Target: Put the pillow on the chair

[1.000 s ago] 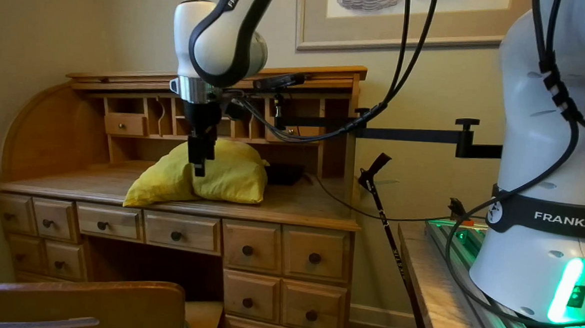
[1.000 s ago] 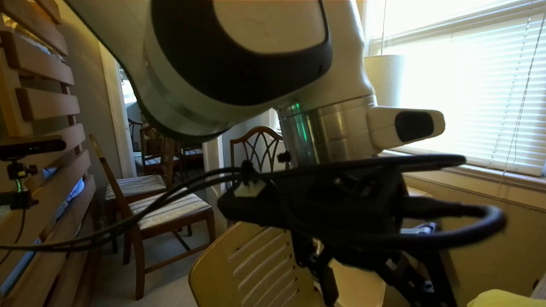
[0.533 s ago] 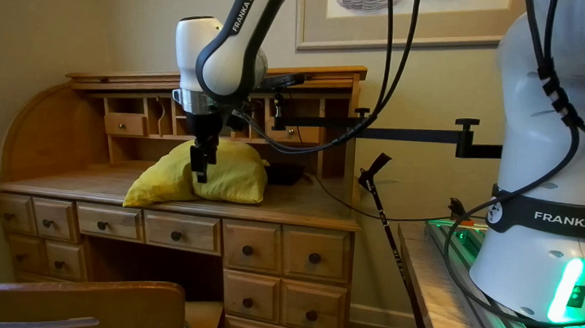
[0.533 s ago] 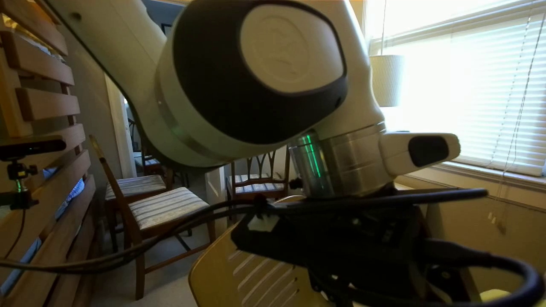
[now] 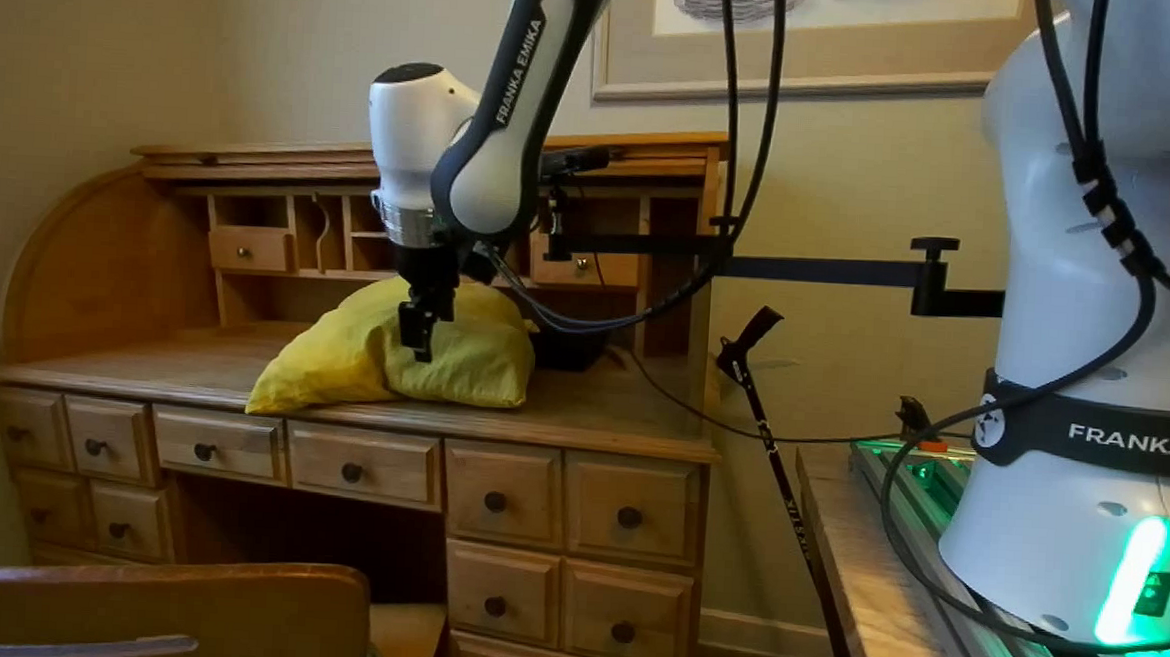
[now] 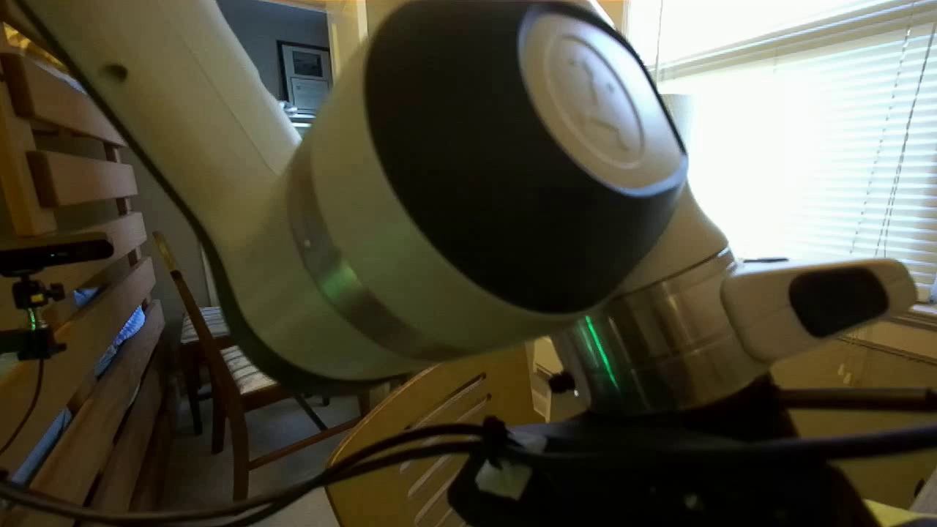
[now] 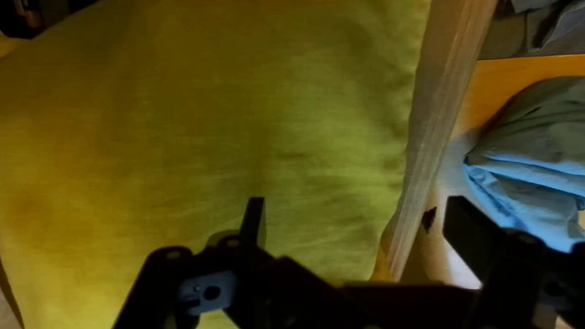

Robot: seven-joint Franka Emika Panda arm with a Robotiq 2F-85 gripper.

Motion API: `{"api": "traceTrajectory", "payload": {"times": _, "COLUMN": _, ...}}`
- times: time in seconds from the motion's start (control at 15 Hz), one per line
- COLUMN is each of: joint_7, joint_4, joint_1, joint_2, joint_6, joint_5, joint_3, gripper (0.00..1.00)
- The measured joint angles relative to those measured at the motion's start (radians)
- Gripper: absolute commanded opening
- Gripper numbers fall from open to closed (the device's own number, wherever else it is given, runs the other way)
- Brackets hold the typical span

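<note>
The yellow pillow (image 5: 368, 357) lies on the tabletop (image 5: 605, 425). The claw (image 7: 355, 203) has its 2 fingers (image 7: 253, 219) apart: 1 over the pillow, 1 past its edge. Best to go down slowly, pinch plenty of soft edge, then lift toward the chair (image 5: 180, 608).

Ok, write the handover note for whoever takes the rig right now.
Tool: open, holding nothing. In the wrist view one jaw shows against the pillow, the other beyond the edge of the desk. I can't tell whether it touches the fabric.
Pillow: slumped on the desk top.
Chair: at the drawer side of the desk, back rail and a bit of seat showing; a grey-blue cloth seems to lie on the seat.
Done: tool is at the pillow, no grip yet.
Left: close on the pillow, lift, carry to the chair, lower, release.
</note>
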Motion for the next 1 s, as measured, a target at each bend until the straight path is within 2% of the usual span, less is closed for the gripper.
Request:
{"api": "traceTrajectory", "payload": {"times": 0.27, "joint_7": 0.133, "joint_4": 0.041, "joint_1": 0.047, "joint_2": 0.098, "joint_6": 0.093, "joint_5": -0.026, "joint_3": -0.072, "gripper": 0.98}}
{"api": "traceTrajectory", "payload": {"times": 0.33, "joint_7": 0.161, "joint_4": 0.052, "joint_1": 0.068, "joint_2": 0.123, "joint_6": 0.112, "joint_5": -0.031, "joint_3": -0.097, "gripper": 0.74}}
{"api": "traceTrajectory", "payload": {"times": 0.4, "joint_7": 0.184, "joint_4": 0.063, "joint_1": 0.089, "joint_2": 0.146, "joint_6": 0.123, "joint_5": -0.035, "joint_3": -0.120, "gripper": 0.73}}
{"api": "traceTrajectory", "payload": {"times": 0.47, "joint_7": 0.200, "joint_4": 0.072, "joint_1": 0.109, "joint_2": 0.168, "joint_6": 0.129, "joint_5": -0.036, "joint_3": -0.140, "gripper": 0.68}}
{"api": "traceTrajectory", "payload": {"times": 0.73, "joint_7": 0.232, "joint_4": 0.095, "joint_1": 0.165, "joint_2": 0.222, "joint_6": 0.134, "joint_5": -0.034, "joint_3": -0.192, "gripper": 0.38}}
{"api": "traceTrajectory", "payload": {"times": 1.0, "joint_7": 0.232, "joint_4": 0.096, "joint_1": 0.181, "joint_2": 0.224, "joint_6": 0.134, "joint_5": -0.030, "joint_3": -0.203, "gripper": 0.11}}
